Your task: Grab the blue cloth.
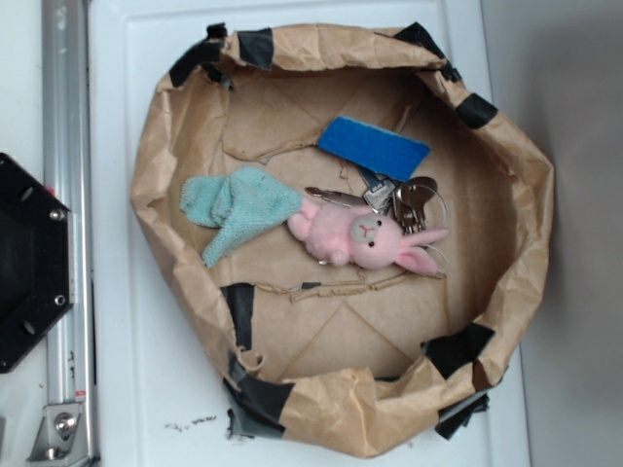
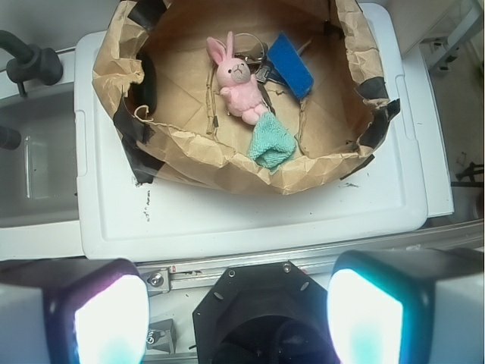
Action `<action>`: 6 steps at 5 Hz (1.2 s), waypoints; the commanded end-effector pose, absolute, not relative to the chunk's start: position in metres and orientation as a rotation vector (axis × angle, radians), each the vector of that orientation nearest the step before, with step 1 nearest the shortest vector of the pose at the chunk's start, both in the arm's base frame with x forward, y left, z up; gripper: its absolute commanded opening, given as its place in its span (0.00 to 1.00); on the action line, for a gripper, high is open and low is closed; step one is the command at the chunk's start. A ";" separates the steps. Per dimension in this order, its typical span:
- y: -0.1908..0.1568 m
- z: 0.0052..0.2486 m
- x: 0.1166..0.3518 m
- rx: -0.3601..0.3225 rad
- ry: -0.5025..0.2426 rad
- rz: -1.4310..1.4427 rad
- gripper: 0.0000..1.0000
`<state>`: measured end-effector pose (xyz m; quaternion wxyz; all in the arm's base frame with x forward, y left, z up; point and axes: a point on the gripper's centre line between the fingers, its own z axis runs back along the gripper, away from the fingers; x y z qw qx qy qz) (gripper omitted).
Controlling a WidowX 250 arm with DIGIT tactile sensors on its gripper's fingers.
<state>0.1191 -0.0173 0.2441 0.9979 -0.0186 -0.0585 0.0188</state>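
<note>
Task is barely begun: the pale aqua-blue fuzzy terry cloth point(image 1: 238, 207) lies untouched on the floor of the crumpled brown-paper basket w/ black tape patches point(image 1: 343, 428), which sits on a white plastic lid point(image 1: 146, 389). In the exterior view the cloth is toward the basket's left wall, just beside the pink plush bunny point(image 1: 362, 240) and touching or nearly touching its rear; can't tell which. A bunch of metal keys on rings point(image 1: 404, 199) sits behind the bunny, and a flat deep-blue rectangular pad point(image 1: 374, 148) lies toward the basket's far edge, apart from the cloth.

All of it is left to do: approach, descent, closing on the cloth.

Arm pose: the gripper point(image 2: 239, 318) hangs well above and outside the basket, camera looking down on the black mount by the metal rail, the lid and the basket. Its two pale fingers point(image 2: 106, 322) stand wide apart w/ nothing between them — released, empty. In the wrist view the cloth point(image 2: 271, 144) rests against the basket's near wall, well away from the fingertips.
</note>
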 end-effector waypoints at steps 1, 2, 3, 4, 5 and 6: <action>-0.017 0.244 0.119 -0.037 -0.117 0.038 1.00; -0.009 0.229 0.153 0.017 -0.115 0.035 1.00; -0.008 0.211 0.179 0.059 -0.123 0.019 1.00; 0.005 0.176 0.208 0.062 -0.089 0.048 1.00; 0.010 0.139 0.225 0.042 -0.012 0.058 1.00; 0.004 0.090 0.231 0.045 0.067 0.035 1.00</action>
